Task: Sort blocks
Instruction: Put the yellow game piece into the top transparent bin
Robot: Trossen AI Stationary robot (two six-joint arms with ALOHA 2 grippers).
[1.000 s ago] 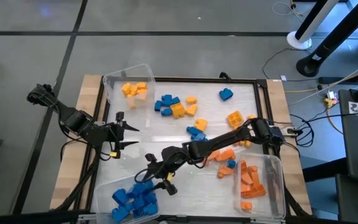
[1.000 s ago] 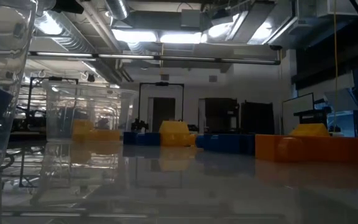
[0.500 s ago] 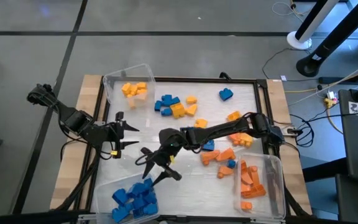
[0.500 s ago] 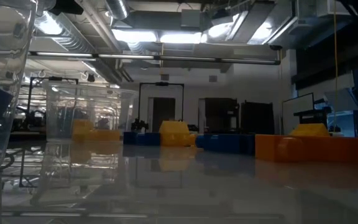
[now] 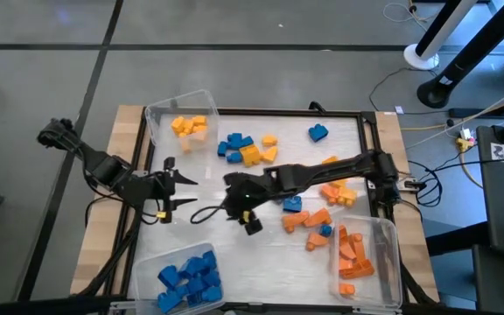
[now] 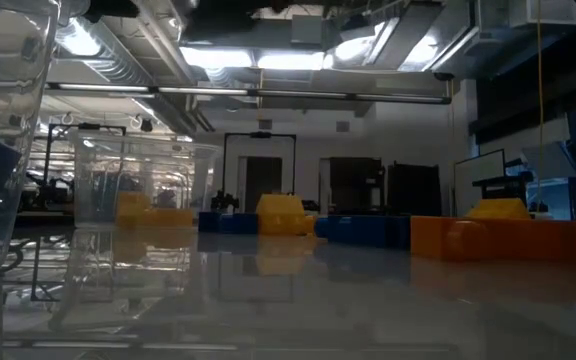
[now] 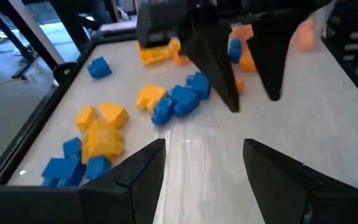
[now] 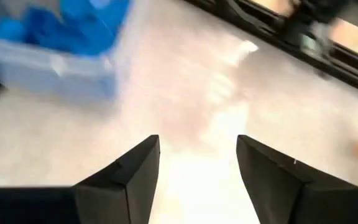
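Blue bricks (image 5: 188,277) are heaped in the near-left clear bin, orange bricks (image 5: 352,251) in the near-right one, yellow bricks (image 5: 188,125) in the far-left one. Mixed blue, yellow and orange blocks (image 5: 248,149) are left scattered across the white table.

three clear bins (image 5: 178,109), two robot arms (image 5: 322,175), several dozen blocks (image 5: 239,147)

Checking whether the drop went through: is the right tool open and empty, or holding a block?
Open and empty: the right tool shows spread fingers with only bare table between them.
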